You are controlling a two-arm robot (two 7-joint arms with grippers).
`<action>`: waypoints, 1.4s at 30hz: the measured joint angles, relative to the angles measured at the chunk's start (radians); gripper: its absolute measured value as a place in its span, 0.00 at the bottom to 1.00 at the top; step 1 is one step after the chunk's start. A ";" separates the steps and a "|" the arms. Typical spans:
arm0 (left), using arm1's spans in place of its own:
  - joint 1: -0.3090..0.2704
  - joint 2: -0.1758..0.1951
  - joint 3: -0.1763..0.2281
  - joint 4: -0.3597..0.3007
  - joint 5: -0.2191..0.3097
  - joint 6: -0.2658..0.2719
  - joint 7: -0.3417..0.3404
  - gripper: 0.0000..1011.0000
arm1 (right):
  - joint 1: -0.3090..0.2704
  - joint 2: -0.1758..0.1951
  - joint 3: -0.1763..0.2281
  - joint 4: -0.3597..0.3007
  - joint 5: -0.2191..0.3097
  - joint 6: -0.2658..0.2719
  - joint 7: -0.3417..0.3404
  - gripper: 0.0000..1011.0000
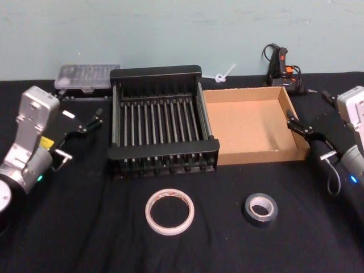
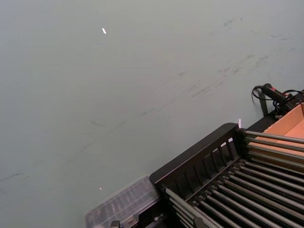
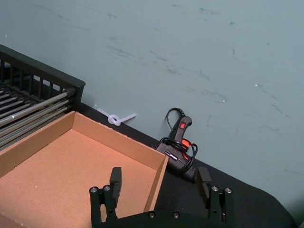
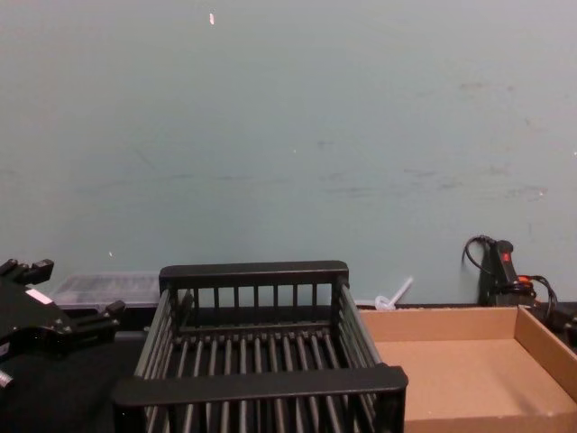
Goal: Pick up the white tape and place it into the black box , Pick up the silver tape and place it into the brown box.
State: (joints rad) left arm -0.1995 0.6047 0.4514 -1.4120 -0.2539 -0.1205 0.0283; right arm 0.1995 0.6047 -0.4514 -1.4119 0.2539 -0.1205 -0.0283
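The white tape (image 1: pixel 169 212) lies flat on the black cloth near the table's front, ahead of the black box (image 1: pixel 154 72). To its right lies the silver tape (image 1: pixel 261 209), in front of the brown box (image 1: pixel 250 126). Both boxes hold nothing and stand side by side, touching. My left gripper (image 1: pixel 94 120) hovers open left of the black box (image 4: pixel 257 273), well back from the tapes. My right gripper (image 1: pixel 294 122) is open at the brown box's right wall; in the right wrist view the right gripper (image 3: pixel 159 179) straddles that wall with nothing held.
A clear plastic case (image 1: pixel 87 77) sits left of the black box at the back. A black and red glue gun (image 1: pixel 281 67) and a white zip tie (image 1: pixel 223 74) lie at the back by the teal wall. Open black cloth surrounds the tapes.
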 joint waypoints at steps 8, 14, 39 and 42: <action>0.000 0.000 0.000 0.000 0.000 0.000 0.000 0.99 | 0.000 0.000 0.000 0.000 0.000 0.000 0.000 0.99; 0.000 0.000 0.000 0.000 0.000 0.000 0.000 0.99 | 0.000 0.000 0.000 0.000 0.000 0.000 0.000 0.99; 0.000 0.000 0.000 0.000 0.000 0.000 0.000 0.99 | 0.000 0.000 0.000 0.000 0.000 0.000 0.000 0.99; 0.000 0.000 0.000 0.000 0.000 0.000 0.000 0.99 | 0.000 0.000 0.000 0.000 0.000 0.000 0.000 0.99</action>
State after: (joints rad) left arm -0.1995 0.6047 0.4514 -1.4120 -0.2539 -0.1205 0.0283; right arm 0.1995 0.6047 -0.4514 -1.4119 0.2539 -0.1205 -0.0283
